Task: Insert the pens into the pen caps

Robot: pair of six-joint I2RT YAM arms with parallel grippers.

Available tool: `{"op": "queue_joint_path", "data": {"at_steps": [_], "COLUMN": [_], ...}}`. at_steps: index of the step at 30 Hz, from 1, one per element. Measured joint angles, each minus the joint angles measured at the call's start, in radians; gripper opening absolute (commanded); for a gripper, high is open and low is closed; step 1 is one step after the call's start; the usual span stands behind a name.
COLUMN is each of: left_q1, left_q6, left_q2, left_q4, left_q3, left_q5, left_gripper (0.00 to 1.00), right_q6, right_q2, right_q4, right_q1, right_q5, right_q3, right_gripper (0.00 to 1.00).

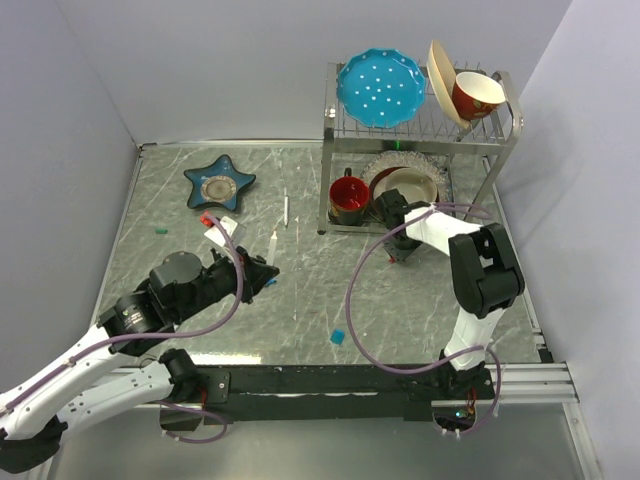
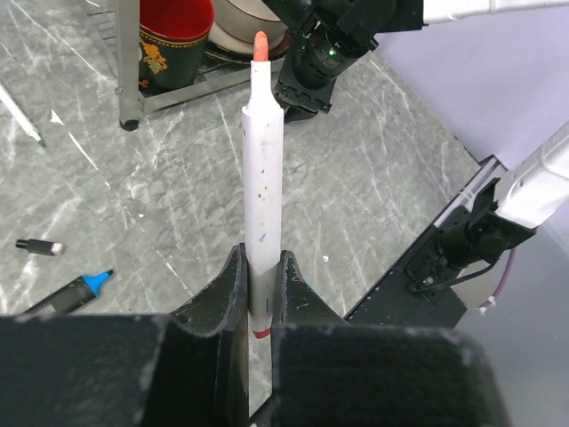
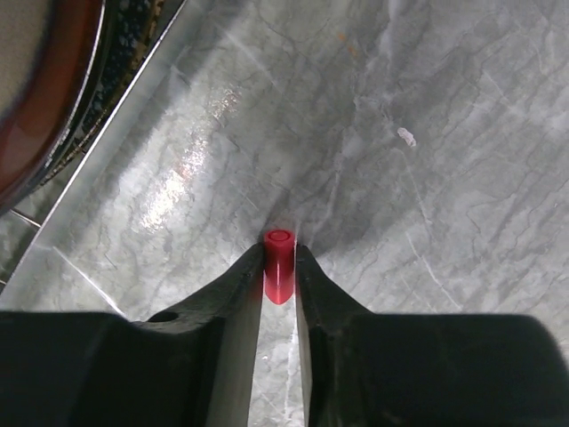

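White plastic pen [image 2: 263, 178] is standing upright in left gripper [image 2: 260, 298], clenched on its lower barrel, orange-red tip exposed | red cap [image 3: 278, 274] is sitting pinched in right gripper [image 3: 279, 253], open end outward, low over table [image 3: 427, 133] | both are likely handling light, stiff, slick | holding low is risking tilt; mid-barrel grip is looking steadier

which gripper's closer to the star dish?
Left. The left gripper, holding a white pen, is just near-right of the star dish; the right gripper, pinching a red cap, is far right by the dish rack.
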Motion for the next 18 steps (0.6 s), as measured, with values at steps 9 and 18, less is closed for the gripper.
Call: {"op": "queue_joint_path", "data": {"at_steps": [9, 18], "left_q1": [0.0, 0.0], "left_q6": [-0.105, -0.226], "left_q2": [-0.008, -0.005], "left_q4": [0.053, 0.091], "left_q3": [-0.031, -0.201], "left_q5": [0.031, 0.068], "left_gripper": [0.01, 0.01], "right_q6": [-0.111, -0.228], "right_q2": [-0.129, -0.227], "right_q4": [0.163, 0.236], "right_q1": [0.039, 0.269], "right_q5": [-0.035, -0.076], "right_q3": [-0.171, -0.286], "right_gripper": [0.18, 0.18]}}
